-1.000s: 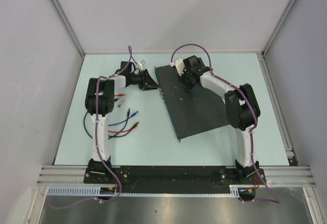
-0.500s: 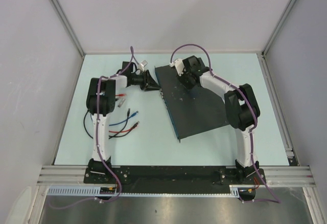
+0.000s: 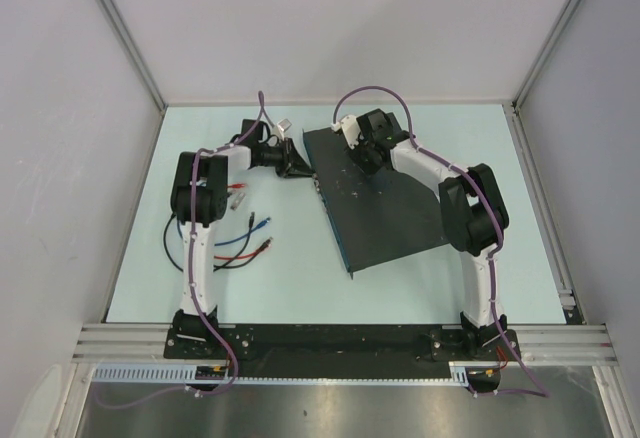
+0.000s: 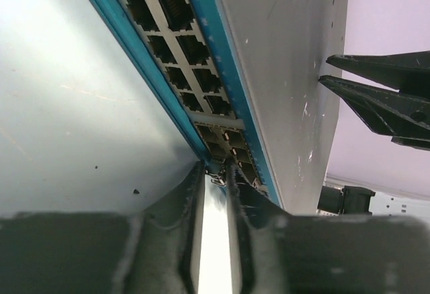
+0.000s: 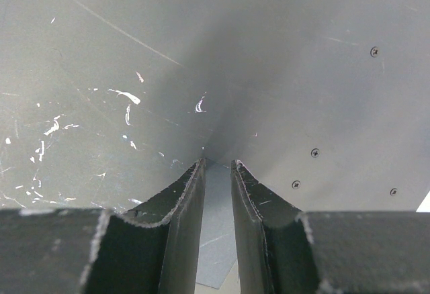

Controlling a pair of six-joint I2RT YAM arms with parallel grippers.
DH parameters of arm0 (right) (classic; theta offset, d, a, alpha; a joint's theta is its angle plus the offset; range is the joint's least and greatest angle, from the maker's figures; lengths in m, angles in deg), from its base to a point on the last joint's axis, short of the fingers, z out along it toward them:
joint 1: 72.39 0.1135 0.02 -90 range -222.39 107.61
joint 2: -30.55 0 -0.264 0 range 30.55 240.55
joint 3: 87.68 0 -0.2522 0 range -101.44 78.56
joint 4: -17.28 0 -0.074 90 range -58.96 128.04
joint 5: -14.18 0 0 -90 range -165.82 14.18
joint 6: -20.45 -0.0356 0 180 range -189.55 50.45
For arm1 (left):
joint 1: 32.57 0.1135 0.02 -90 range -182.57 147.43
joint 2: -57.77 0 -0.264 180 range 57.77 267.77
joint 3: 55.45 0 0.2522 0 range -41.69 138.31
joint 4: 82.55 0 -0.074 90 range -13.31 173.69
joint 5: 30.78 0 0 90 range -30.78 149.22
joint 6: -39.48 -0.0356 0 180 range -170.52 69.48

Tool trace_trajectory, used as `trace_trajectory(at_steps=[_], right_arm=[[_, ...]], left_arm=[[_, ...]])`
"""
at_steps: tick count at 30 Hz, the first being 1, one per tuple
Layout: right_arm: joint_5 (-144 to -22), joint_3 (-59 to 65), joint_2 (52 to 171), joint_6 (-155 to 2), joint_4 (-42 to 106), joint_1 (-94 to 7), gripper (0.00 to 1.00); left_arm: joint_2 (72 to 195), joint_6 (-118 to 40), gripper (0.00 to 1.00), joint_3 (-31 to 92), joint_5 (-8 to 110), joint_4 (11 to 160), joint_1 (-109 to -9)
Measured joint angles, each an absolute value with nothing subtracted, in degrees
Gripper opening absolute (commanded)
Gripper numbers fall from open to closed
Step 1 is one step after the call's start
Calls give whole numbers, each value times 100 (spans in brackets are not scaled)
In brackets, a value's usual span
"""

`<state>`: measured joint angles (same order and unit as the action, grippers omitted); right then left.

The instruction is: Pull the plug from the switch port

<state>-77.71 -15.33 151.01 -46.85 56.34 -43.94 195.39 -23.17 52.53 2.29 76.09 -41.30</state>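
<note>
The switch [image 3: 390, 208] is a flat black box lying askew on the table, its bluish port edge [image 4: 181, 59] facing left. My left gripper [image 3: 303, 170] is at the far end of that edge. In the left wrist view its jaws [image 4: 216, 168] are drawn in on a small clear plug [image 4: 220, 176] seated in a port, touching it on both sides. My right gripper [image 3: 365, 153] rests tips-down on the switch's scuffed top [image 5: 235, 59]. Its jaws [image 5: 218, 163] stand slightly apart with nothing between them. Its dark fingers [image 4: 383, 99] also show beyond the switch in the left wrist view.
Loose red, blue and black cables [image 3: 245, 238] lie on the pale table left of the switch, beside the left arm. A small silvery connector [image 3: 237, 196] sits near them. Grey walls close in the table at the back and on both sides.
The left gripper has edged right against the switch's port edge and its jaws have narrowed onto the plug. The right arm and the switch have not moved.
</note>
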Motion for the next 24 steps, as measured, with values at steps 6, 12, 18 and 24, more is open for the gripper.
trace_trajectory(at_steps=[6, 12, 18, 24], right_arm=[[-7771, -1533, 15101, -4681, 5634, -4394, 29], [-7771, -1533, 15101, -4678, 5634, -4394, 29], [-7777, -1537, 15101, -4678, 5640, -4370, 29], [-7760, -1540, 15101, -4670, 5655, -4346, 29]], left_arm=[[19493, -2312, 0, 5224, 256, 7590, -4130], [19251, -2374, 0, 4921, 535, 7789, -4120], [19067, -2474, 0, 4656, 636, 7909, -4104], [18813, -2712, 0, 4219, 701, 7509, -3706]])
